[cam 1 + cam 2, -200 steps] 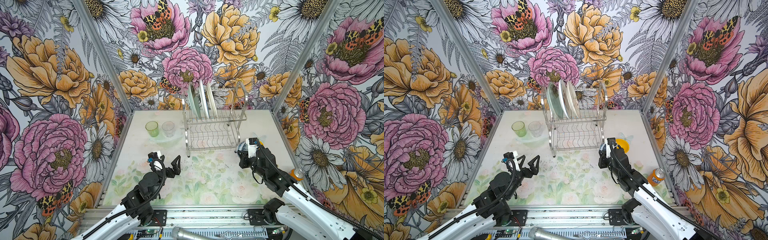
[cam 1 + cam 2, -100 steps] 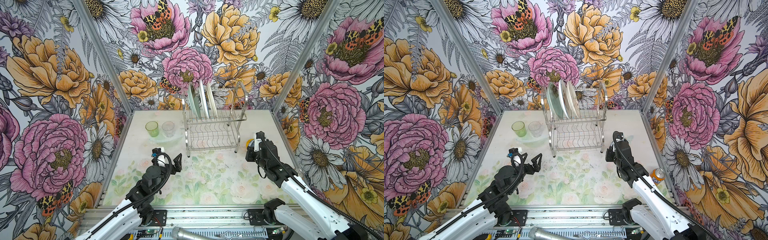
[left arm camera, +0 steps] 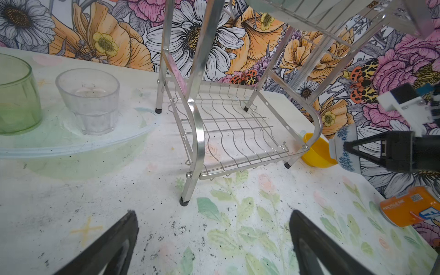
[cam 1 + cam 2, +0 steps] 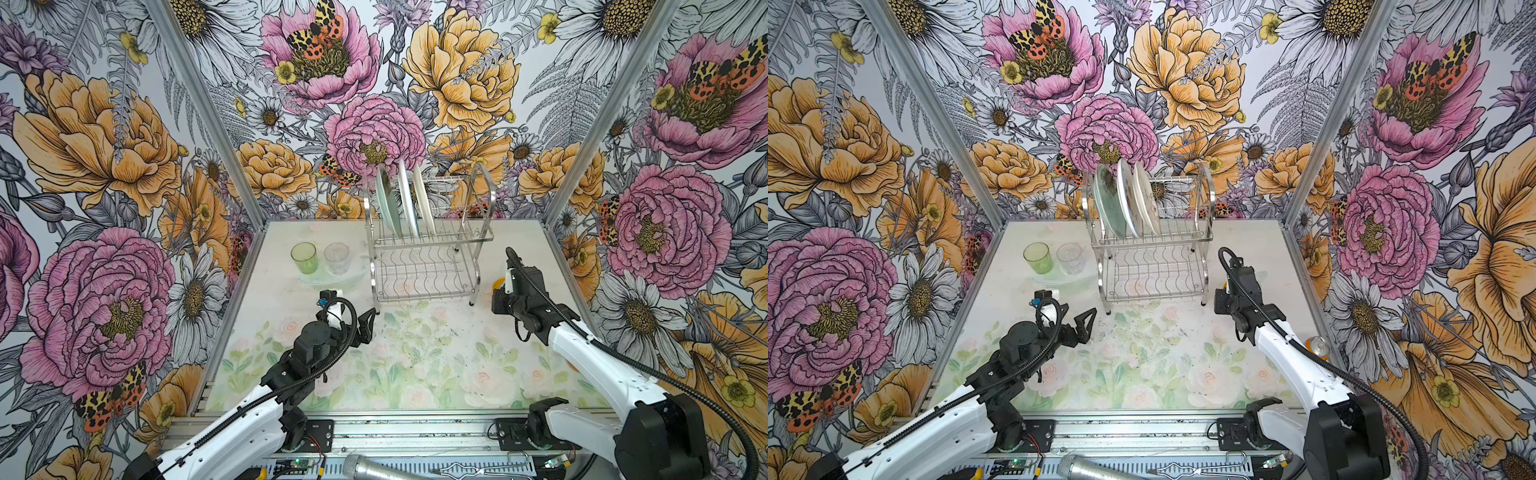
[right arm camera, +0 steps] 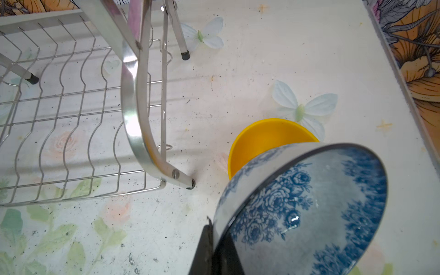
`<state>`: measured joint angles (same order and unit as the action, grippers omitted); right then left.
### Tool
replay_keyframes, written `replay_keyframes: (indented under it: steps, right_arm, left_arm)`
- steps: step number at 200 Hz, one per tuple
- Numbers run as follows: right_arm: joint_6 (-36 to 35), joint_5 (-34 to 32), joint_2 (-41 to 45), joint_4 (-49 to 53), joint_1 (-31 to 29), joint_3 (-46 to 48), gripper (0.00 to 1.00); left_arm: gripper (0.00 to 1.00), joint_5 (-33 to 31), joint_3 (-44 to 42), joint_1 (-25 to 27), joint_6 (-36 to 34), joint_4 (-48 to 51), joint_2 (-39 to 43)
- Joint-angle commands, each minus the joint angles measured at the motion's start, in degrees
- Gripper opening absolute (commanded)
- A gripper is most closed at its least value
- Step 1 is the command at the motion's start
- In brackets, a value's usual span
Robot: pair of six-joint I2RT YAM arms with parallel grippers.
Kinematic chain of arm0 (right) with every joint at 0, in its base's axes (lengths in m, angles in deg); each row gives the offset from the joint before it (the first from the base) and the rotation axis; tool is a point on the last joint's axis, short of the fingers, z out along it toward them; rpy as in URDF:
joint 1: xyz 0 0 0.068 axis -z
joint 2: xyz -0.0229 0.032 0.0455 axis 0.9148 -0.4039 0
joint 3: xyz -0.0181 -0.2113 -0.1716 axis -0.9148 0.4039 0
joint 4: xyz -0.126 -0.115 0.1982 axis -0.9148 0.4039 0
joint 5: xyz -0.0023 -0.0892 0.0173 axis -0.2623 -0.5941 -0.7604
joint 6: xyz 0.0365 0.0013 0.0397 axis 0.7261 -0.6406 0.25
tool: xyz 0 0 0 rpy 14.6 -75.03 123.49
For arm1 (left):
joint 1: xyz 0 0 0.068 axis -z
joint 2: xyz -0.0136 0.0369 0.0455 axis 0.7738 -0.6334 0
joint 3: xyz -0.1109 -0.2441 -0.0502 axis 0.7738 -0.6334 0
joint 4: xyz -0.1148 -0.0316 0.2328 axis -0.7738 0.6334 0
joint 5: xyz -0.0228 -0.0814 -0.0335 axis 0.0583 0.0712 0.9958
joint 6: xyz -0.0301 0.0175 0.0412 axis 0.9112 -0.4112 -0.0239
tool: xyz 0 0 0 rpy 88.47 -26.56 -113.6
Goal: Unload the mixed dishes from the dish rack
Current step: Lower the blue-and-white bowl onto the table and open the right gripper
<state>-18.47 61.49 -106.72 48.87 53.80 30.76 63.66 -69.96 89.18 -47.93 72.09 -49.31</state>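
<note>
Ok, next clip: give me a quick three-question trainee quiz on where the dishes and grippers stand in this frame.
1. True or false: the lower shelf of the dish rack holds no dishes.
2. How many plates stand in its upper tier?
3. The right gripper is shut on: A) nothing, B) the blue-and-white bowl, C) a plate.
Key: 1 true; 2 three; 3 B.

An orange soda can (image 4: 1318,347) is noted at the floral table's (image 4: 415,365) right edge. A microphone (image 4: 368,468) is laid along the front.
</note>
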Motion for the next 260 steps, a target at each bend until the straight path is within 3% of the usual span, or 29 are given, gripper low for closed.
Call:
replay_keyframes:
  steps: [1, 80, 195, 202, 225, 260]
  right_arm:
    - [-2.2, -3.2, -1.6, -1.0, 0.6, -4.3, 0.00]
    - [-4.0, -5.1, -13.7, 0.6, 2.8, -11.1, 0.00]
    - [-2.0, -2.0, -20.0, 1.9, 4.4, -13.2, 0.01]
    - [-1.9, -1.9, -20.0, 2.0, 4.5, -13.0, 0.06]
    - [-1.6, -1.9, -19.5, 2.1, 4.4, -12.6, 0.39]
    - [-0.3, -0.6, -18.5, 2.0, 4.4, -12.4, 0.56]
  left_arm:
    - [0.99, 0.9, -0.3, -0.5, -0.2, -2.6, 1.0]
    - [0.99, 0.7, -1.4, -2.5, 0.2, -1.1, 4.0]
    - [0.99, 0.7, -2.6, -4.7, 1.6, -0.5, 6.0]
    - [0.99, 0.7, -2.6, -4.8, 1.6, -0.5, 6.0]
    - [0.99, 0.8, -2.7, -5.2, 1.8, -0.7, 5.9]
    - [0.99, 1.4, -2.5, -5.9, 1.8, -1.1, 5.2]
